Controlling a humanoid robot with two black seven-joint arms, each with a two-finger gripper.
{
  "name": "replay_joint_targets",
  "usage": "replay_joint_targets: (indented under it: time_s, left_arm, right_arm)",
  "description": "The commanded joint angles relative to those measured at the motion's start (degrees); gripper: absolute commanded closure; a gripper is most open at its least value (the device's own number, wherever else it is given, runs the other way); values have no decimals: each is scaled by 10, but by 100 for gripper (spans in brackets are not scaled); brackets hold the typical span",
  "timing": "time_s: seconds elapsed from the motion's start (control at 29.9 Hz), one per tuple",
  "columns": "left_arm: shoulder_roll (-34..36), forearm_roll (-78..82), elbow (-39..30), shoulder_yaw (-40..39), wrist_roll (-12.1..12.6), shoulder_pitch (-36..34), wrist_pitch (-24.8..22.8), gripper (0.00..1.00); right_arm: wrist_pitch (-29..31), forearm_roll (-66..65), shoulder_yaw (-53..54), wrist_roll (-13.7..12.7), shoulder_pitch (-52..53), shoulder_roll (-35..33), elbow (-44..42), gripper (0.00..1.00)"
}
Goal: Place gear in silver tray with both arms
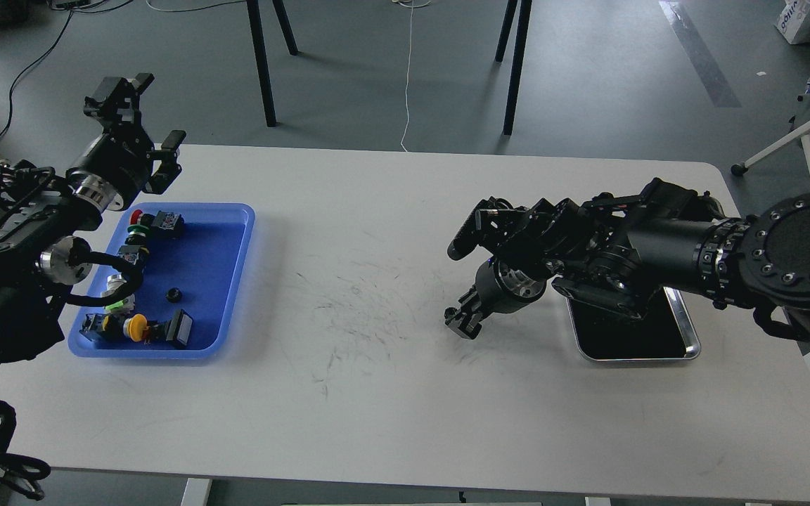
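A small black round part lies inside the blue tray [233, 281] at the left. The silver tray [690, 344] stands at the right, its dark inside bare where visible, and my right forearm covers its far half. My left gripper [145, 119] is open and empty, raised above the far left corner of the blue tray. My right gripper [460, 277] has closed on a small black gear, just above the table left of the silver tray.
The blue tray also holds several push buttons and switches, red [136, 216], yellow [136, 326] and green [118, 303]. The white table [349, 295] is scuffed in the middle. Chair legs [264, 63] stand beyond the far edge.
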Motion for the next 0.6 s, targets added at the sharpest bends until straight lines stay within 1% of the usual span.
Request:
replay_joint_targets:
  time_s: [0.0,0.4,0.57]
  left_arm:
    - [1,0,0,0,0,0,0,1]
    - [5,0,0,0,0,0,0,1]
    - [5,0,0,0,0,0,0,1]
  right_arm:
    - [-1,1,0,0,0,0,-7,57]
    - [-1,2,3,0,-12,0,-42,56]
    - [-1,3,4,0,-14,0,-42,54]
